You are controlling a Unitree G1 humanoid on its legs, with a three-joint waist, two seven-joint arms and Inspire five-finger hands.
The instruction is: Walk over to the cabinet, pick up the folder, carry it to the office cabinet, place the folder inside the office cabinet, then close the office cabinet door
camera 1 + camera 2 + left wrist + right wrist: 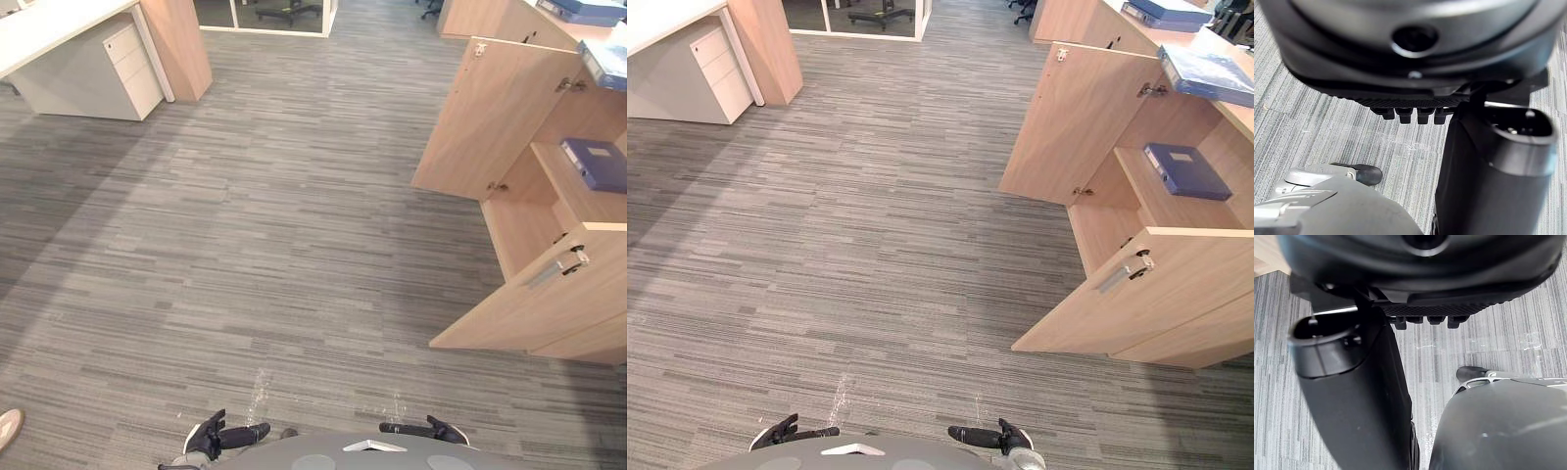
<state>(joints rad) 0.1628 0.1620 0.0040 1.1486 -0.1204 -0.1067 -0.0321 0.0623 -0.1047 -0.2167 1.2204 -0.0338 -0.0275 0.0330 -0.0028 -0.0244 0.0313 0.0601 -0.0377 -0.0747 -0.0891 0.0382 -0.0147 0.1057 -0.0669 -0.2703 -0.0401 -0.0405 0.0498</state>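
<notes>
Hanging relaxed: left hand [1410, 73], right hand [1440, 279] over striped grey carpet [245, 245]; cabinet [509, 117] open.

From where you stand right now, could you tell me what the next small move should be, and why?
Probably turn right and step toward the light wooden cabinet: its doors stand open, a blue rectangular folder lies on its shelf, and the left robot hand and right robot hand sit low with nothing in them, far from it.
</notes>
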